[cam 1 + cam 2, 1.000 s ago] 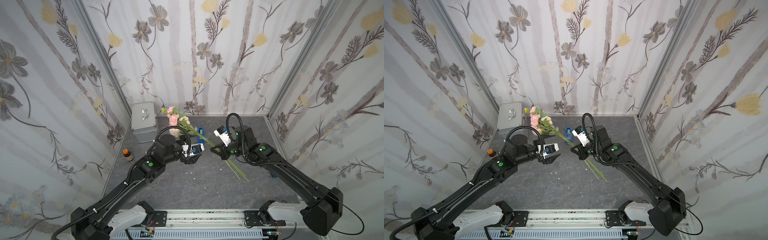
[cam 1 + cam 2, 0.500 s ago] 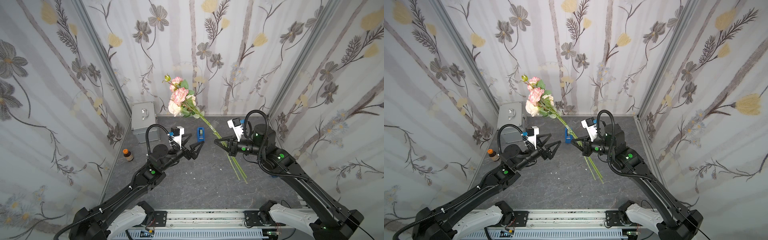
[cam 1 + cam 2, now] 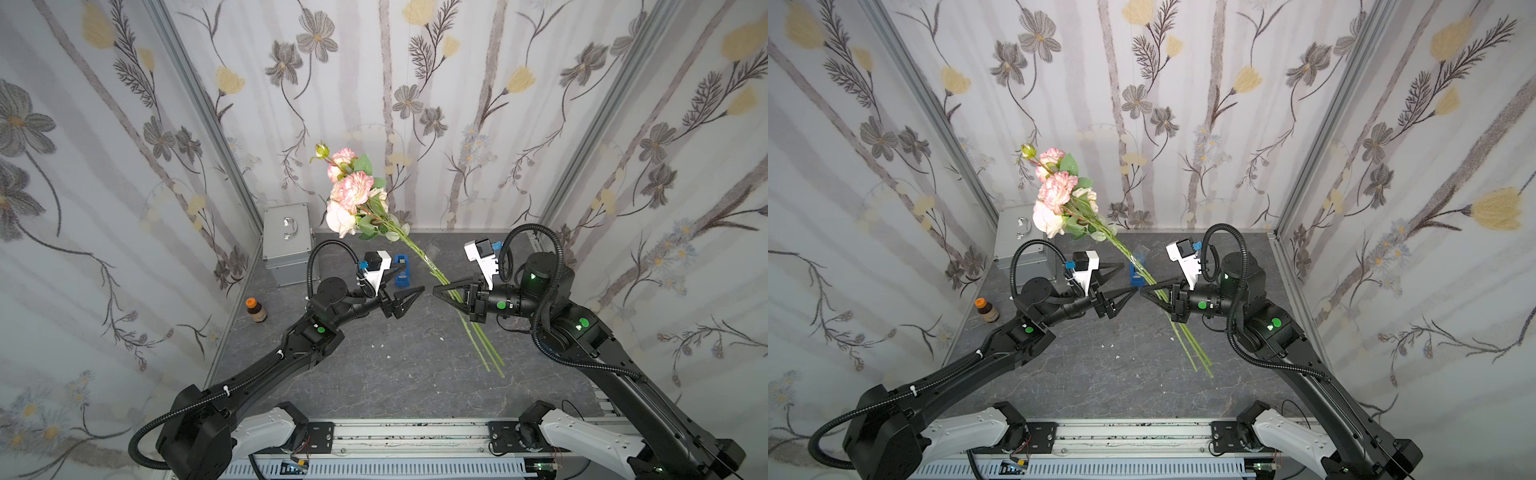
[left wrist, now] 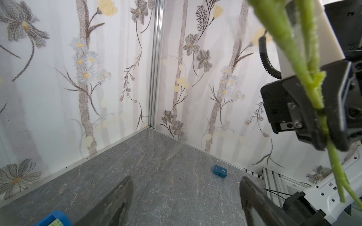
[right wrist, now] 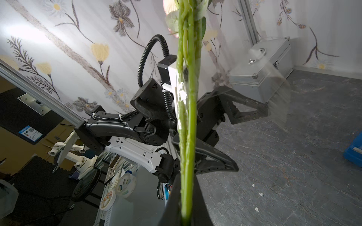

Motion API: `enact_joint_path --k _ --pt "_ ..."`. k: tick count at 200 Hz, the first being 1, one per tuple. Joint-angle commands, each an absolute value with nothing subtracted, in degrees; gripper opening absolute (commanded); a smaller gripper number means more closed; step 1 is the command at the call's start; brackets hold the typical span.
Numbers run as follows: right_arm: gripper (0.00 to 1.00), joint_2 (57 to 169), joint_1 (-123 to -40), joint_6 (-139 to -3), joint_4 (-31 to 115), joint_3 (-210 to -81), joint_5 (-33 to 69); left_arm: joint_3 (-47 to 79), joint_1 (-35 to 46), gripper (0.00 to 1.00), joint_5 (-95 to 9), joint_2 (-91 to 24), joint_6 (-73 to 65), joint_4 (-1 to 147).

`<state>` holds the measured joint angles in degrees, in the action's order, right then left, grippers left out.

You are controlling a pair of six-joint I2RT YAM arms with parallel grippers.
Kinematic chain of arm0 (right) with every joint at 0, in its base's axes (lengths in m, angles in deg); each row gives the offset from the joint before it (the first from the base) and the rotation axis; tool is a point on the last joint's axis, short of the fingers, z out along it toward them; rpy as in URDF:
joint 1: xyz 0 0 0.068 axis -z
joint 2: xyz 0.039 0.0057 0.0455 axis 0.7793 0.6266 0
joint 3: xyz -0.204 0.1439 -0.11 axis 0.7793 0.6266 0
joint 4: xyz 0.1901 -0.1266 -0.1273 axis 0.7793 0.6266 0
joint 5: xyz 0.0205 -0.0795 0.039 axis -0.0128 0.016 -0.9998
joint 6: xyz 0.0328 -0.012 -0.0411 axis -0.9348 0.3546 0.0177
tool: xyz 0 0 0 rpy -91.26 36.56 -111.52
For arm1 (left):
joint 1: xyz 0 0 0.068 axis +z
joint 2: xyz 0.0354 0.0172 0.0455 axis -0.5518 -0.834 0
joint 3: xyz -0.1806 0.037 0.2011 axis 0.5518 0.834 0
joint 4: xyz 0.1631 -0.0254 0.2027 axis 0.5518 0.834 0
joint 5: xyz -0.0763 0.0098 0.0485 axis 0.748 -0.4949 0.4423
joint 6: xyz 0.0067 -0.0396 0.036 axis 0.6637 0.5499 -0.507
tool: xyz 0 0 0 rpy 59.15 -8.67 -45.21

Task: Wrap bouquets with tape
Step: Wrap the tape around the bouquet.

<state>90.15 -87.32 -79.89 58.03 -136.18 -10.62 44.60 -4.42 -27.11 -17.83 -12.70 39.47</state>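
One bouquet [image 3: 365, 208] slants, flower end raised far-left.

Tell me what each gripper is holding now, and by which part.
The right gripper holds the bouquet by its stems, roughly midway along them. The left gripper is open and holds nothing.

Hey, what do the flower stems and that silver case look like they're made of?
The stems look like matte green plastic, going by rough moulded seams and flash. The case seems aluminium: brushed silver panels, bright metal edging and corners.
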Motion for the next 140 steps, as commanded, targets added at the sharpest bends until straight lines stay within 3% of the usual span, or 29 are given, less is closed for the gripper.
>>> enact_joint_path --k 1,74,105,140 --pt "0.00 89.5 -87.5 -79.3 57.5 -137.2 -12.4 42.8 -4.0 0.84 -24.9 -19.4 -15.6 33.8" --pt "0.00 88.9 -87.8 -78.9 57.9 -137.9 -12.7 42.4 -3.6 0.80 -19.1 -21.5 -13.1 25.1" --pt "0.00 89.4 -88.1 -78.8 58.0 -139.1 -13.2 39.8 -4.7 0.77 -18.1 -22.1 -17.9 32.5" --pt "0.00 90.1 -88.3 -78.0 59.2 -140.3 -13.3 39.1 -4.9 0.67 -18.9 -22.4 -18.9 32.0"
